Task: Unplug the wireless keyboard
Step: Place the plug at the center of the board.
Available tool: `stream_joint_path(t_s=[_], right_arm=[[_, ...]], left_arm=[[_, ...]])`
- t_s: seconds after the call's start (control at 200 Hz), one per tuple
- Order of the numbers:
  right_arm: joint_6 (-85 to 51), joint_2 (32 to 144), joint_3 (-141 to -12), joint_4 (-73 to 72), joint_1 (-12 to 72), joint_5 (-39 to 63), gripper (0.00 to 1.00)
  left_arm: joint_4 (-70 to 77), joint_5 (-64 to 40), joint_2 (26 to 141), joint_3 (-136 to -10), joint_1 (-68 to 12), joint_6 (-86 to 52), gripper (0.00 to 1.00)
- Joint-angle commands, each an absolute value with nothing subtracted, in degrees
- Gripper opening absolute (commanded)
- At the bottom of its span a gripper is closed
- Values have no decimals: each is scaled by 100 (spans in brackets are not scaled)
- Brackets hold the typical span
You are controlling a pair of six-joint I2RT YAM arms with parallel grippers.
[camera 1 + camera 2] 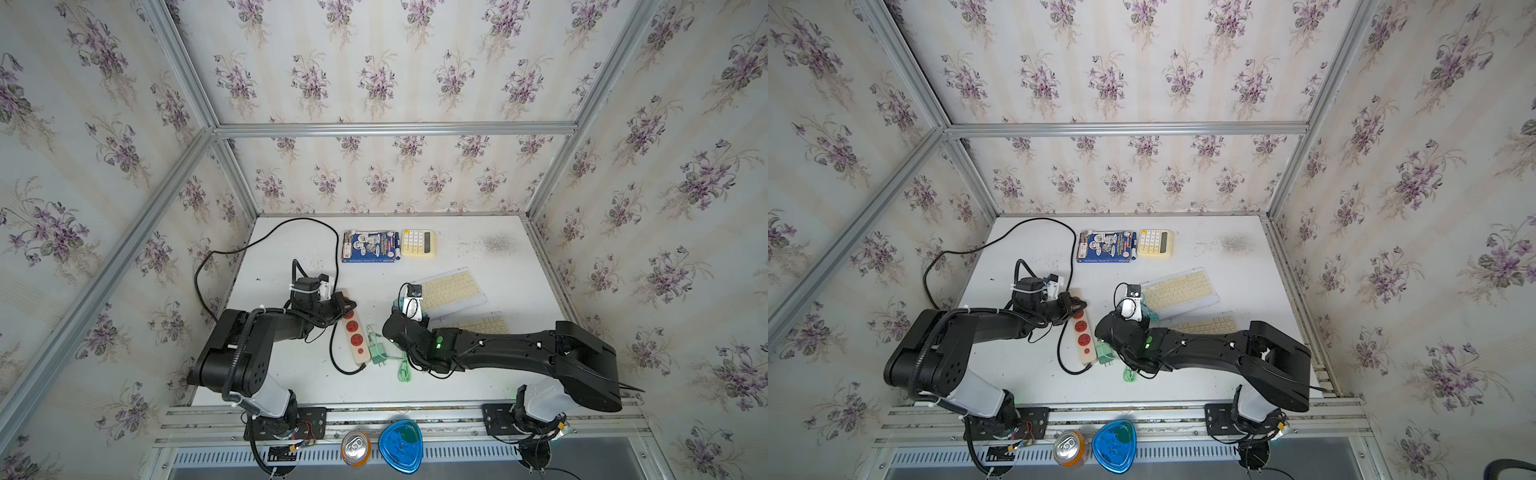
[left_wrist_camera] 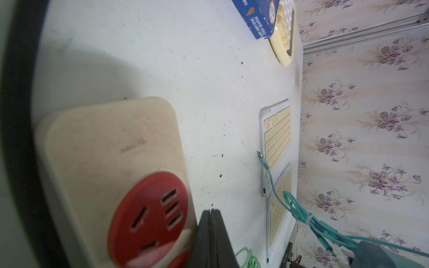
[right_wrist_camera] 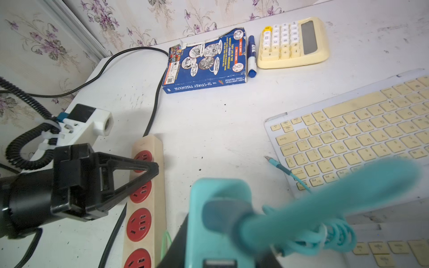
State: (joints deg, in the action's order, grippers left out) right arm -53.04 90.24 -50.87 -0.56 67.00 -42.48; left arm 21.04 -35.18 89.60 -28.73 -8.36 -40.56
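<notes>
The wireless keyboard (image 1: 453, 289) (image 3: 359, 130), white with cream keys, lies right of centre on the table. My right gripper (image 3: 220, 232) is shut on a teal charger (image 3: 216, 208), held just off the keyboard's left end (image 1: 397, 302). The charger's bundled teal cable (image 2: 301, 215) hangs from it. The cable's metal plug tip (image 3: 269, 159) (image 2: 260, 155) lies free on the table beside the keyboard's edge. My left gripper (image 2: 211, 212) (image 1: 350, 306) is shut and empty, its tip resting on the far end of the beige power strip (image 1: 356, 334) (image 3: 146, 208).
A second keyboard (image 1: 482, 324) lies nearer, partly under my right arm. A green charger (image 1: 377, 354) and its green cable (image 1: 404, 372) lie beside the strip. A blue book (image 1: 370, 247), a marker (image 3: 251, 55) and a calculator (image 1: 419, 242) sit at the back. The strip's black cord (image 1: 332, 257) loops left.
</notes>
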Motion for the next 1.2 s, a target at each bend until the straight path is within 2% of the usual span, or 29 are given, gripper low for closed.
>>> stream_joint_path(t_s=[0.0,0.16,0.49,0.864,0.949,1.094,1.199], right_arm=[[-5550,9289,-5078,-462,6577,-3995,0],[-5714,9942,-5106,-1119,6306,-3184,0],[-5942,10945,-5497,-1840,6289,-2400,0],[-6153,11373,-5748,-2302,6283,-1780,0],[-6174,11321,-5724,-2332,6279,-1789,7],[-6160,11110,-5663,-2268,6271,-1853,14],[-6155,10973,-5566,-2268,6236,-1898,24]], left_arm=[[1264,-2937,8718,-2926,-907,-3692,3],[913,-2540,8299,-3004,-1090,-3470,5],[283,-1552,7313,-3174,-1693,-3016,9],[121,-603,5892,-2897,-2057,-2773,14],[122,-552,5684,-2833,-2063,-2769,14],[121,-382,5285,-2694,-2074,-2770,15],[115,-302,5039,-2616,-2066,-2760,16]])
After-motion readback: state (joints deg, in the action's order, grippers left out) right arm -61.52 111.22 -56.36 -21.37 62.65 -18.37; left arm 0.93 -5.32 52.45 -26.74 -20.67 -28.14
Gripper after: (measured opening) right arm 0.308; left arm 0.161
